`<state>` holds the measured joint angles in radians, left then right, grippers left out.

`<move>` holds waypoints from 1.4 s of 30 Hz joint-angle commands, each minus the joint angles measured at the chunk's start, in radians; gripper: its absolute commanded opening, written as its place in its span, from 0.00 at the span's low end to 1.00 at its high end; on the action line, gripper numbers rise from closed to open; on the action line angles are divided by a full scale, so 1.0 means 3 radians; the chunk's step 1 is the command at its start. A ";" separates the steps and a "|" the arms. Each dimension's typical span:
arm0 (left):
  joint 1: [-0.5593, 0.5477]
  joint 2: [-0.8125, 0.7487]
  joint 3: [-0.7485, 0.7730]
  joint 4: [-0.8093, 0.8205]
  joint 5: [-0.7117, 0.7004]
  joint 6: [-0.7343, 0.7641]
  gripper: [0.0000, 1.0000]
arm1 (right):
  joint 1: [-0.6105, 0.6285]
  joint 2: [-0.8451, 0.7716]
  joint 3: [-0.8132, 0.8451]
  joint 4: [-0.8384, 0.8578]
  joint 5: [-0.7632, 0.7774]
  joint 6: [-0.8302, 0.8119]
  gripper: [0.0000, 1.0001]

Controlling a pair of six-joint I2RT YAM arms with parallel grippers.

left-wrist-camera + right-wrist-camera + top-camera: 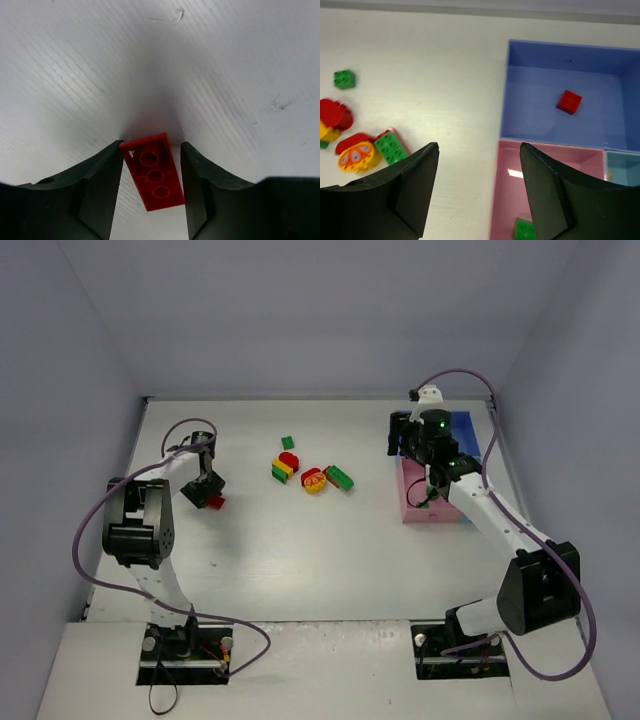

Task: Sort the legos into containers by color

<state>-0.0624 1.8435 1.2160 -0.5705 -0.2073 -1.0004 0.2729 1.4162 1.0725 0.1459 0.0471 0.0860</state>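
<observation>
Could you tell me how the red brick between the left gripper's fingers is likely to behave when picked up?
The red brick looks like hard moulded plastic, so probably stiff and light. It lies skewed within the left gripper, so it may twist straight when squeezed. Its smooth sides could slip.

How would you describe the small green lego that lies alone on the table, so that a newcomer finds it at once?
On the white table, find the cluster of red, yellow and green legos near the middle. Just beyond it, on its far side, lies one small green lego. Unlike the cluster's green pieces, it is square and touches nothing.
</observation>
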 commanded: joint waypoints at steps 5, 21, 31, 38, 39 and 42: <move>0.0029 -0.0249 0.0043 0.0443 0.0143 0.0113 0.17 | 0.0500 -0.0425 -0.0119 0.0076 -0.0555 -0.0087 0.62; -0.0226 -0.1829 -0.1082 0.2672 0.2179 -0.0224 0.06 | 0.1554 -0.0028 0.0131 0.0521 -0.1277 0.0925 0.62; -0.0748 -0.2177 -0.1047 0.2873 0.2000 -0.0224 0.11 | 0.1729 0.0249 0.0464 0.0628 -0.1022 0.1125 0.63; -0.0825 -0.2346 -0.1103 0.2761 0.1883 -0.0255 0.12 | 0.1734 0.0377 0.0592 0.0684 -0.0868 0.1140 0.63; -0.0850 -0.2376 -0.1108 0.2751 0.1867 -0.0250 0.12 | 0.1734 0.0397 0.0612 0.0695 -0.0868 0.1150 0.62; -0.0912 -0.2407 -0.1108 0.2710 0.1826 -0.0224 0.12 | 0.1744 0.0474 0.0694 0.0725 -0.0934 0.1150 0.62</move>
<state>-0.3149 1.1584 0.8692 0.1902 0.3618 -1.0637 0.7872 1.5486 1.2144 0.2703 -0.2417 0.4198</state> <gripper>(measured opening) 0.300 0.622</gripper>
